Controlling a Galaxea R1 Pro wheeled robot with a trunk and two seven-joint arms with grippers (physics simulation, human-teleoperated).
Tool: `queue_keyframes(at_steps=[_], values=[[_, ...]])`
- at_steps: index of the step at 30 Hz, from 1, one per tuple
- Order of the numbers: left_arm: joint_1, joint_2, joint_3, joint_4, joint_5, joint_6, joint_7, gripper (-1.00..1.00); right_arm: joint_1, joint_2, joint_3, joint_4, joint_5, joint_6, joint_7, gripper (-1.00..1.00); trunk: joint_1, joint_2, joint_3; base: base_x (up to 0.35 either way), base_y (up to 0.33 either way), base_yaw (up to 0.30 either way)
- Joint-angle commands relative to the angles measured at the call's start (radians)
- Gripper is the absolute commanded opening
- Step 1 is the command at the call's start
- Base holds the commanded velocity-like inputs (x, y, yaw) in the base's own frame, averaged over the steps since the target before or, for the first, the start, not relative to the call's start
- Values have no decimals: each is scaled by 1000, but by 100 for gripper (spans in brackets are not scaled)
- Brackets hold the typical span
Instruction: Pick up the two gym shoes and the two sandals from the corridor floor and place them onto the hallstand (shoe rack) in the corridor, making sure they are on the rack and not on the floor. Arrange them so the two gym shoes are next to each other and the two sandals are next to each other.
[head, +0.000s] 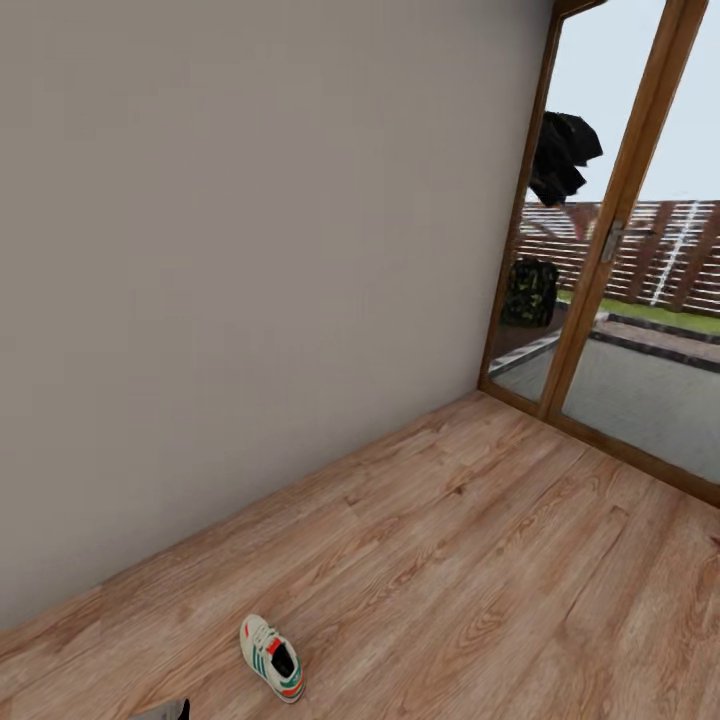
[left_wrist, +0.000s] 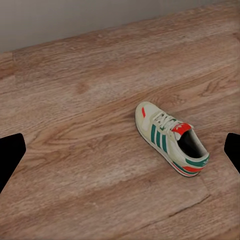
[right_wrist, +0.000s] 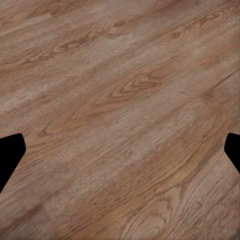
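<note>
Nearest the head camera, at the bottom edge of its view, a small grey corner of the robot's own body (head: 165, 711) pokes in, and just beyond it a single gym shoe (head: 271, 657) sits upright on the corridor floor (head: 450, 560), sole down and close to the plain grey wall (head: 250, 250). Seen from the left wrist, that same shoe (left_wrist: 171, 138) shows its white upper, green side stripes, red-orange tongue and teal-and-orange sole, lying alone on the planks. Dark finger tips of the left claw (left_wrist: 120, 155) frame that view at both edges — spread wide apart, gripping nothing, and clear of the shoe. From the right wrist, the right claw (right_wrist: 120, 152) is likewise spread wide and empty, with bare wood-grain planks (right_wrist: 120, 100) beneath it. Farther off, the floor runs to a wood-framed glass door (head: 620, 230) in the far corner, with a metal handle on its frame. Through the glass show a dark shrub, a slatted fence and a strip of grass outside.
</note>
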Motion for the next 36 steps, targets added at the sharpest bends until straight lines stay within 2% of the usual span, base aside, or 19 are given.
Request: queue_keyframes(at_steps=[1, 11, 27, 36], values=[[-1, 0, -1, 1, 4, -3, 0, 100, -1, 0, 0, 1, 0, -3, 0, 100, 0, 0, -1, 18, -16, 0], [-1, 0, -1, 1, 4, -3, 0, 100, -1, 0, 0, -1, 0, -3, 0, 100, 0, 0, -1, 40, -1, 0], [-1, 0, -1, 1, 4, -2, 0, 100, -1, 0, 0, -1, 0, -3, -1, 100, 0, 0, -1, 266, -47, 0], [-1, 0, -1, 1, 4, -3, 0, 100, -1, 0, 0, -2, -1, -3, -1, 100, 0, 0, -1, 99, -18, 0]])
